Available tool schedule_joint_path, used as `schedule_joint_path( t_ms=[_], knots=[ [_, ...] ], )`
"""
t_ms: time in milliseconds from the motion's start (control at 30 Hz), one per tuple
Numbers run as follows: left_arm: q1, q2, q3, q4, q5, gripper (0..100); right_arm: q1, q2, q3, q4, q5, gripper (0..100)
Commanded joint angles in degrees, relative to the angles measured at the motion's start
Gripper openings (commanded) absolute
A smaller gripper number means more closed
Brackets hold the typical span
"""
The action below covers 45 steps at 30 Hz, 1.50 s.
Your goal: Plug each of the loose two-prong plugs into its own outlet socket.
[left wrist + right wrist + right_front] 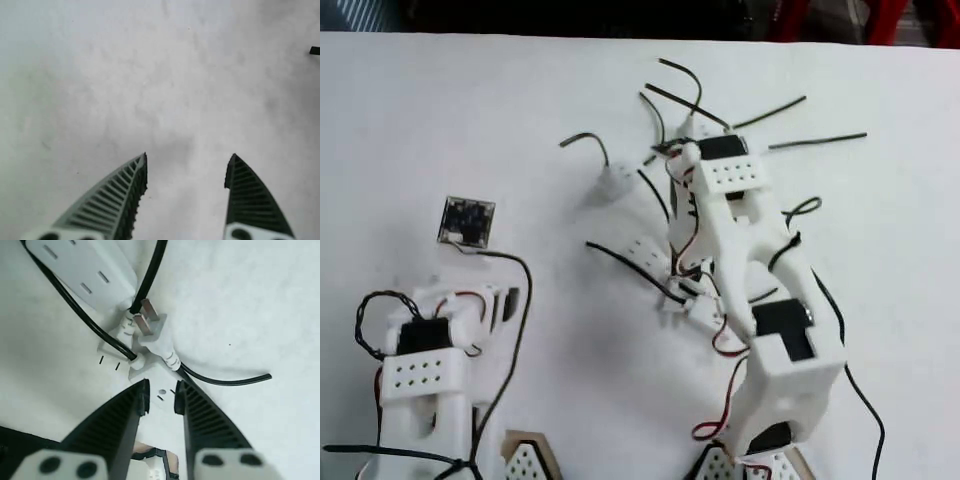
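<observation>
Right gripper [160, 396] fingers, narrowly parted and empty near the plug [152, 335], may pinch its black cord [230, 382] if closed off-centre; left gripper [186, 172] fingers stand open.

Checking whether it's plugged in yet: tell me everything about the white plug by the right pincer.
The white plug looks like moulded plastic, its two flat metal prongs bare, in no socket. It lies flat, a ribbed collar leading into a black cord. The open right pincer is close to that end, not touching.
</observation>
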Motion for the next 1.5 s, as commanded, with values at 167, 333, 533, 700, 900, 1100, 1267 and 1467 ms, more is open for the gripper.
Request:
schedule_joint_path(
  t_ms=[167, 333, 533, 700, 900, 1100, 1267, 1467],
  knots=[
    [-0.3, -1.4, -0.1, -1.1, 0.3, 26, -6.8, -9.2, 4.3, -1.3, -0.1, 8.9],
    [-0.3, -1.4, -0.1, -1.1, 0.3, 26, -9.4, -9.9, 11.2, -9.9, -5.9, 9.1],
    [-0.3, -1.4, -0.1, -1.1, 0.3, 26, -9.5, -9.9, 21.4, -20.1, -6.9, 8.8],
    [-0.2, -1.4, -0.1, -1.1, 0.3, 26, -9.2, -10.3, 28.7, -23.9, -6.9, 9.1],
    [-0.2, -1.4, -0.1, -1.1, 0.3, 26, -8.4, -10.3, 29.1, -22.5, -6.9, 9.0],
    [-0.3, -1.4, -0.1, -1.1, 0.3, 26, -8.5, -9.7, 30.3, -22.5, -6.8, 8.7],
    [-0.2, -1.4, -0.1, -1.1, 0.3, 26, -10.3, -10.5, 32.1, -22.2, 0.8, 1.6],
    [-0.2, -1.4, -0.1, -1.1, 0.3, 26, -10.3, -20.0, 30.7, -16.2, 1.6, 1.8]
  ],
)
